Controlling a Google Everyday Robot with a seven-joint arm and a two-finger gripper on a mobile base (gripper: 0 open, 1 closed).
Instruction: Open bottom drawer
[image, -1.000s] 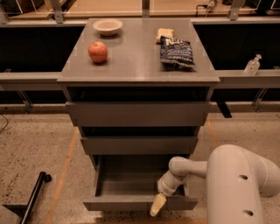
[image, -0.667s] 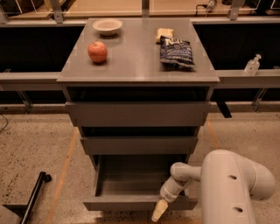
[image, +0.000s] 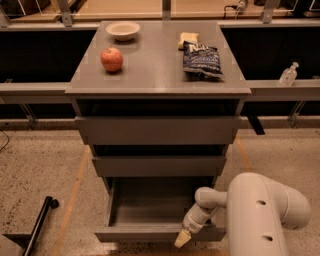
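Note:
The grey cabinet has three handleless drawer fronts. The bottom drawer stands pulled out, its grey tray inside showing and bare. The top drawer front and middle drawer front are in. My gripper is at the right part of the bottom drawer's front edge, its pale tip hanging just over the front. The white arm reaches in from the lower right.
On the cabinet top lie a red apple, a white bowl, a dark chip bag and a small yellow item. A sanitizer bottle stands on the right ledge. A black bar lies on the floor at left.
The drawer stays out. The arm has moved down slightly.

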